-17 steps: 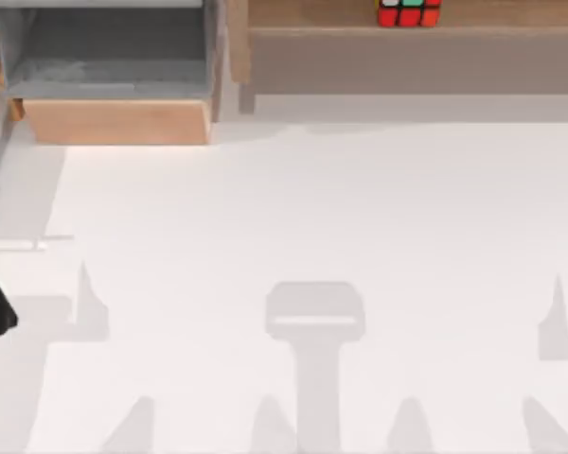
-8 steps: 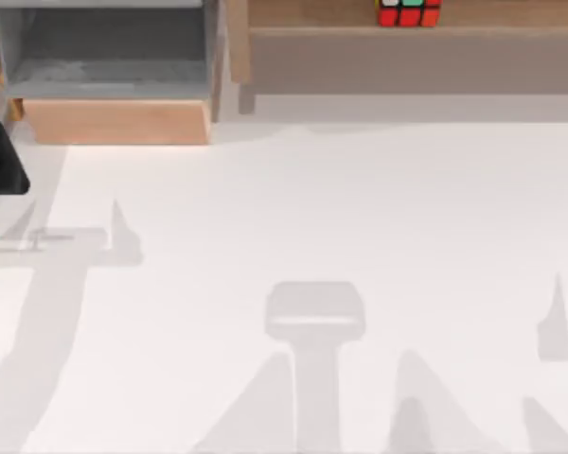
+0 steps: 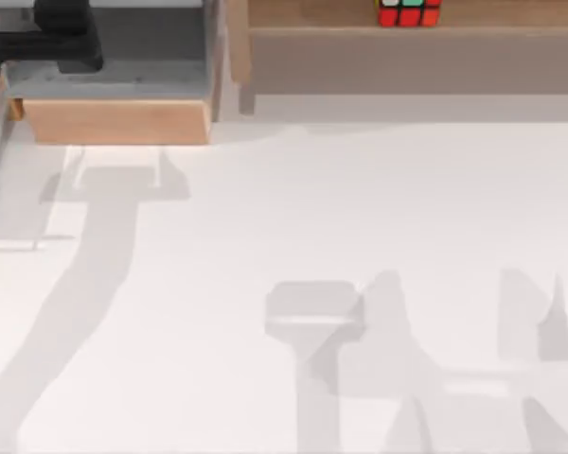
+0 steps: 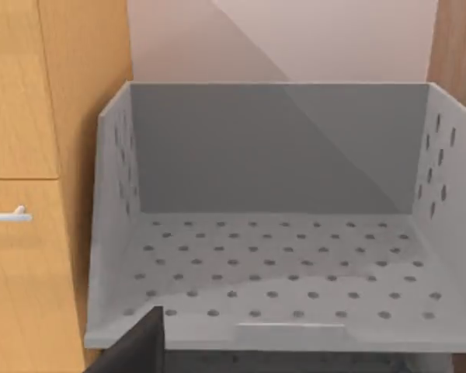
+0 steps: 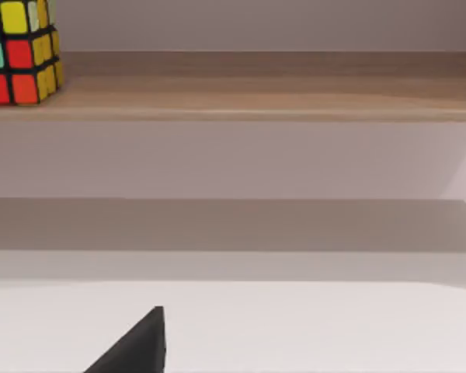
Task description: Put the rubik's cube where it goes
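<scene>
Left gripper point(image 3: 64, 43) now over one drawer point(image 3: 114, 80)

Left arm point(image 3: 47, 43) reaches in from the left edge at the far left corner of the top view, held horizontal. Left pincer: finger state not discernible. Right arm not located.

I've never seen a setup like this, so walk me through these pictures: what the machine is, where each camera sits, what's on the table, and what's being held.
This is a simulated pair of robot arms at a white table. One picture looks down from above; the other two come from cameras on each arm's wrist. The left arm reaches over an open grey drawer, which the left wrist camera shows with nothing in it. A rubik's cube sits on a wooden shelf at the back; the right wrist camera faces that shelf. Nothing is seen held.
</scene>
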